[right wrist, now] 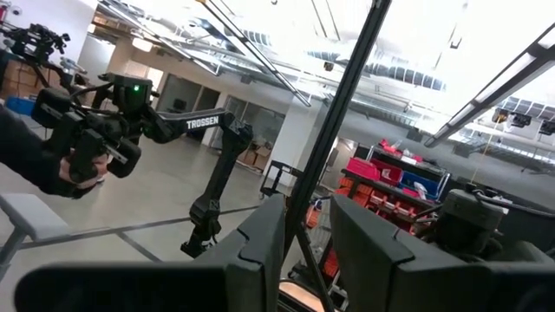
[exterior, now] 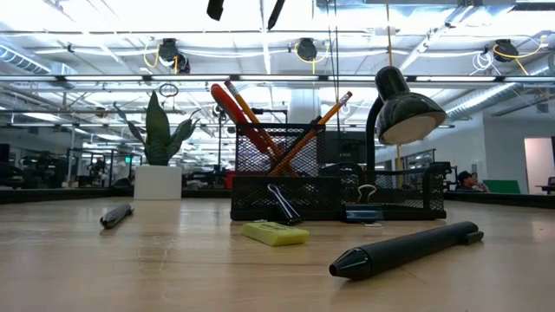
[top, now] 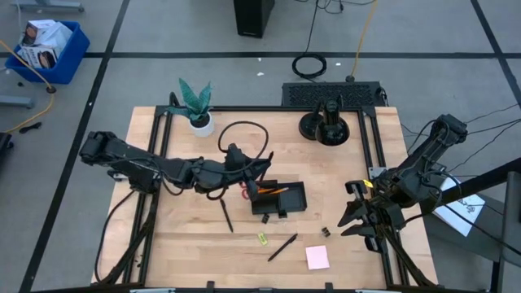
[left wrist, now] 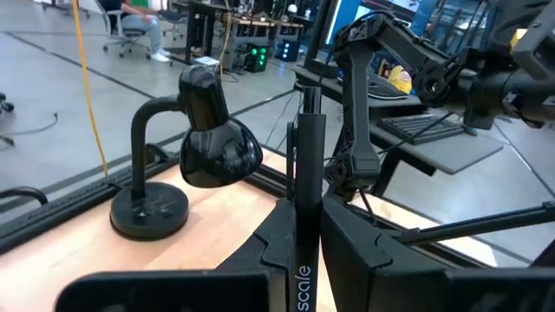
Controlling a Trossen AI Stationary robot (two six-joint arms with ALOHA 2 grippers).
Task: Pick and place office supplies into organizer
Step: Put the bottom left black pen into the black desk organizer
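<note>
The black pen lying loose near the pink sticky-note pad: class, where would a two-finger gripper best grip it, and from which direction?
Grip the black pen at mid-barrel, coming straight down, jaws across its width. It lies flat and diagonal on the table, with bare wood either side.

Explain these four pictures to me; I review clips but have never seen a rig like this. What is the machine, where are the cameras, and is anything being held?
It is a robot with two dark arms at a wooden table. One camera looks straight down, one sits at table height, and one rides on each wrist. From above, the left gripper is over the black organizer, shut on a black pen; the left wrist view shows that pen standing upright between its fingers. The right gripper waits at the table's right edge, holding nothing. The organizer already holds red scissors and orange pencils. On the table lie two more pens, a yellow-green piece, small clips and a pink pad. A plant and desk lamp stand at the back.
</note>
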